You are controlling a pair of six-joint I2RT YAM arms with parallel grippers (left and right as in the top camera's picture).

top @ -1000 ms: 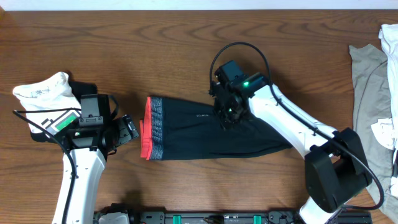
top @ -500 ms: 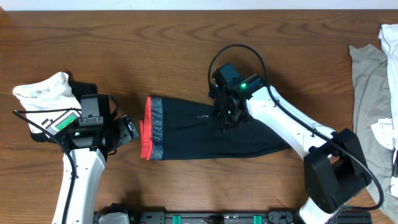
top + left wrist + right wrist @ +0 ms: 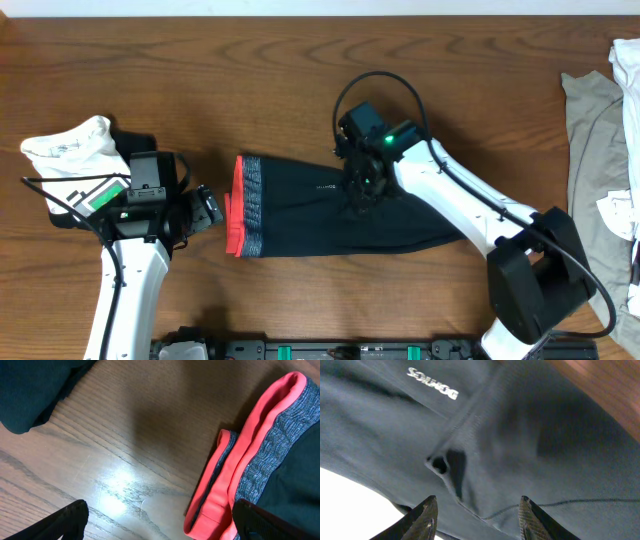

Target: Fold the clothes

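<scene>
Right under the right gripper (image 3: 362,192) sits the middle of the black pants (image 3: 290,215), laid flat on the table (image 3: 200,80). Its fingers are spread apart, with just a little pucker of cloth ahead of them. The left gripper (image 3: 208,208) is spread wide too, and the waistband (image 3: 260,435) is just ahead of its tips, probably not touching. My worry is that it pinches only the top layer and the fold drags crooked, since nothing's pinning the waistband end.

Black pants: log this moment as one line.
black pants: laid out flat | right pincer: open over mid-fabric | left pincer: open beside red-edged waistband, apart
</scene>
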